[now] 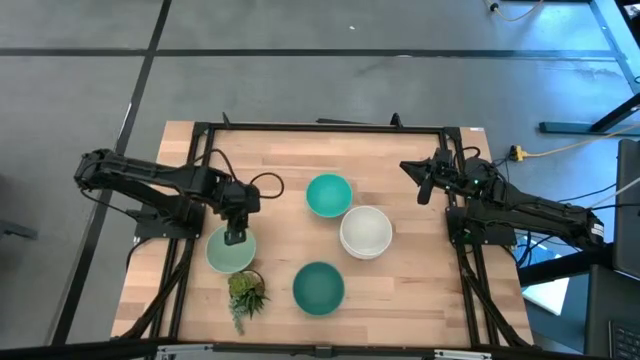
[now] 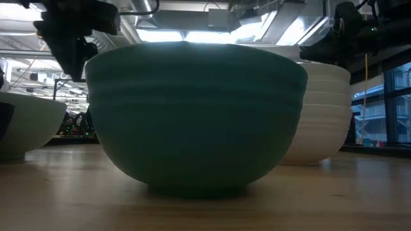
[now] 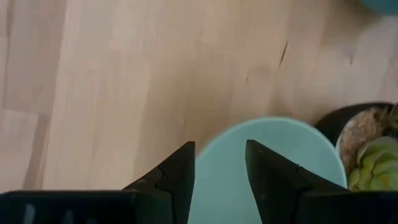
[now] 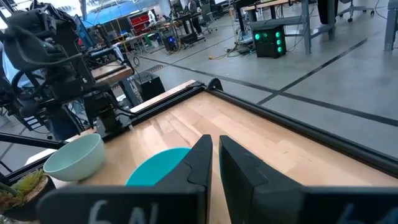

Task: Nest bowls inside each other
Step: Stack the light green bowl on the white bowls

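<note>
Task partly advanced, far from complete. Four bowl positions visible on the worktop (image 1: 400, 290) in the high view.

White bowls (image 1: 366, 231): one stack, right of centre. Stepped rims in the low view indicate several nested together; exact count not determinable.

Lighter teal bowl (image 1: 328, 195): standing alone, toward the far edge, just beside the white stack. Not nested.

Darker teal bowl (image 1: 319, 287): standing alone, toward the near edge, near the middle. Not nested.

Pale mint bowl (image 1: 231, 250): standing alone, toward the left edge, just beside the small potted plant (image 1: 246, 293). Not nested.

Left claw (image 1: 235, 236): positioned directly above the far part of the mint bowl's rim, fingers apart. Left wrist view shows the two fingers (image 3: 176, 180) straddling the rim line with the bowl below; contact with the rim not determinable, no lift evident. Judged step in hand: taking hold of the mint bowl.

Right claw (image 1: 424, 187): held off near the far right corner, above the worktop, fingers together, nothing between them. Waiting.

Remaining, by judgement: mint bowl and both teal bowls to be brought into one stack with the white bowls. Three transfers outstanding at the least.

Hazard noted: potted plant close beside the mint bowl; little clearance on that side for the grasp and lift.
</note>
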Controlling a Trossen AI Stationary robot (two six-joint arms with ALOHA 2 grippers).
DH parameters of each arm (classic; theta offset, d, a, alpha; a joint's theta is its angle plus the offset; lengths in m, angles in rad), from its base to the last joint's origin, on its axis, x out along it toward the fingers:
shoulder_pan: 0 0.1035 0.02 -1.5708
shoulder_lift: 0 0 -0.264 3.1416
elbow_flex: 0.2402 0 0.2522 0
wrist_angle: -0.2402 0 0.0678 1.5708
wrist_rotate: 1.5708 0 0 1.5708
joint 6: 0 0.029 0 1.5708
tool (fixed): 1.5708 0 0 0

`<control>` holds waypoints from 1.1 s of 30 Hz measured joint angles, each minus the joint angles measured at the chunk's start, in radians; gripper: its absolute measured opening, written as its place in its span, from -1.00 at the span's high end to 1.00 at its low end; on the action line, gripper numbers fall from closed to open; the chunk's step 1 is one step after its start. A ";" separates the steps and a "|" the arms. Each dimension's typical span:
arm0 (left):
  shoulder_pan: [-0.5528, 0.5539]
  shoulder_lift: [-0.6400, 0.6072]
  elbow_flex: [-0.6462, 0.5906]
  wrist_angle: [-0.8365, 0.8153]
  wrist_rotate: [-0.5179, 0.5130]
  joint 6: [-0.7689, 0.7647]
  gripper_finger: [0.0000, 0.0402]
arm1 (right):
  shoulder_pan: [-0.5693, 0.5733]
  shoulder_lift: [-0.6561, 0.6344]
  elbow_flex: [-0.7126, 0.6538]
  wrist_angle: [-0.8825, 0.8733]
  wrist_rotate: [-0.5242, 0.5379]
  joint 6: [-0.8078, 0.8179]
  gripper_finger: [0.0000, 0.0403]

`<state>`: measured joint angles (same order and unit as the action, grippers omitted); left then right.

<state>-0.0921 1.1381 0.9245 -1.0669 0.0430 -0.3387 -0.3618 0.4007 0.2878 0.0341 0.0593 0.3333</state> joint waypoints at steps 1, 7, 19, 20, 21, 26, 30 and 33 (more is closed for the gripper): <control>-0.009 0.000 0.000 -0.005 0.000 0.000 0.32 | 0.000 0.000 0.000 0.000 0.000 -0.001 0.84; -0.050 0.000 0.000 -0.058 -0.008 0.007 0.33 | 0.000 0.000 0.000 0.000 0.000 -0.004 0.84; -0.082 0.108 0.001 -0.080 -0.043 0.021 0.33 | 0.000 0.000 0.000 0.004 0.001 -0.003 0.84; -0.082 0.125 0.001 -0.076 -0.043 0.030 0.33 | 0.000 0.000 0.000 0.004 0.001 -0.003 0.84; -0.082 0.139 0.001 -0.073 -0.043 0.035 0.33 | 0.000 0.000 0.000 0.004 0.001 -0.003 0.84; -0.082 0.201 0.001 -0.071 -0.038 0.079 0.33 | -0.001 0.000 0.000 0.004 0.001 -0.002 0.84; -0.081 0.236 0.001 -0.048 -0.028 0.087 0.33 | -0.001 0.000 0.000 0.005 0.001 -0.003 0.84; -0.081 0.251 0.001 -0.028 -0.044 0.088 0.33 | -0.001 0.000 0.000 0.005 0.001 -0.003 0.84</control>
<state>-0.1734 1.3892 0.9253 -1.0954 -0.0007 -0.2504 -0.3626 0.4011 0.2878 0.0387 0.0601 0.3302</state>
